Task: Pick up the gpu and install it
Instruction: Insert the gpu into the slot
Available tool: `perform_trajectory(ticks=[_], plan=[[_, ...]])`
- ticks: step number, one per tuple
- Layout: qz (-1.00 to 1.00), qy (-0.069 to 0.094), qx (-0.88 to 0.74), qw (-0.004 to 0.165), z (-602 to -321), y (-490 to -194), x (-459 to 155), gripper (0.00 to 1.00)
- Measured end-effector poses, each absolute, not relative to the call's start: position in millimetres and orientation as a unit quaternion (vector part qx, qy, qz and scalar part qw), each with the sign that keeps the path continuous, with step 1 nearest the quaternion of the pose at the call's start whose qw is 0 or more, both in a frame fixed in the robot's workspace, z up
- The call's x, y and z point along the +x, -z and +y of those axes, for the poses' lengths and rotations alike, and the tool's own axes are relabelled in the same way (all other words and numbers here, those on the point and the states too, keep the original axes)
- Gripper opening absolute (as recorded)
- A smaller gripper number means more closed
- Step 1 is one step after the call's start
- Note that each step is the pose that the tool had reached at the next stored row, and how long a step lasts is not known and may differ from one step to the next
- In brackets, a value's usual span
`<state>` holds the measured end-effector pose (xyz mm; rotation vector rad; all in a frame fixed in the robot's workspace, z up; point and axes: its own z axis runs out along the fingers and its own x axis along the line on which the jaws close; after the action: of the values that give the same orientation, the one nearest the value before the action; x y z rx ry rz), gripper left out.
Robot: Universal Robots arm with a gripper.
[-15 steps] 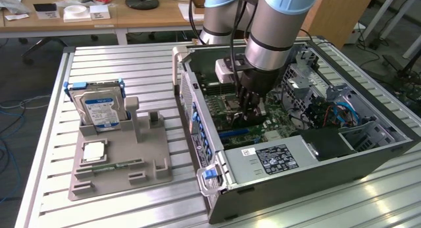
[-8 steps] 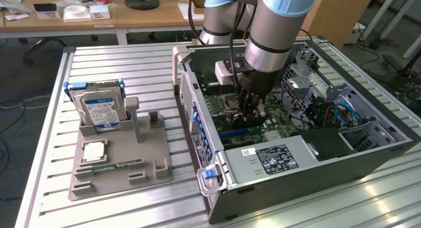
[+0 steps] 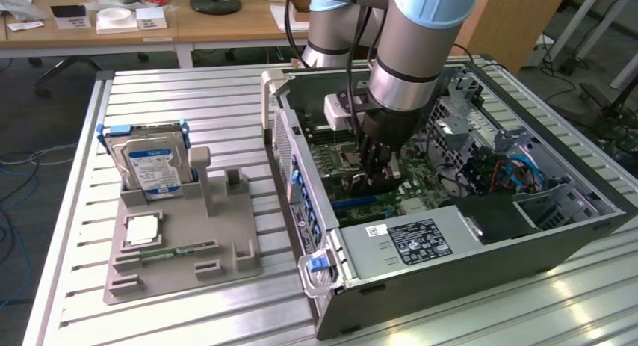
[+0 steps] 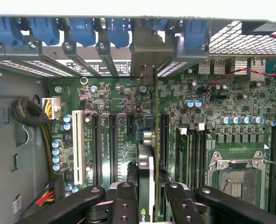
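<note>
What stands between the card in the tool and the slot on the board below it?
Nothing visible does. The tool holds the graphics card on edge, low over the motherboard inside the computer case. Its metal bracket already sits among the rear slot covers.

Black gripper point(image 4: 147, 198) clamped on thin green-edged gpu card point(image 4: 146, 163), held edge-on above green motherboard point(image 4: 123, 107); silvery bracket point(image 4: 149, 51) ahead near blue slot latches point(image 4: 81, 30).
</note>
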<state>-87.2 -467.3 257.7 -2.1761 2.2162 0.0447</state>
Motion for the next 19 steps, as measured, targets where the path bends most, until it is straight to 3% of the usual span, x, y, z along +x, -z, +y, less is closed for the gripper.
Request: perform_trajectory(ticks=[19], plan=[[0.713, -0.014, -0.700, 0.018, -467.3, -253.3, -87.4, 0.27]])
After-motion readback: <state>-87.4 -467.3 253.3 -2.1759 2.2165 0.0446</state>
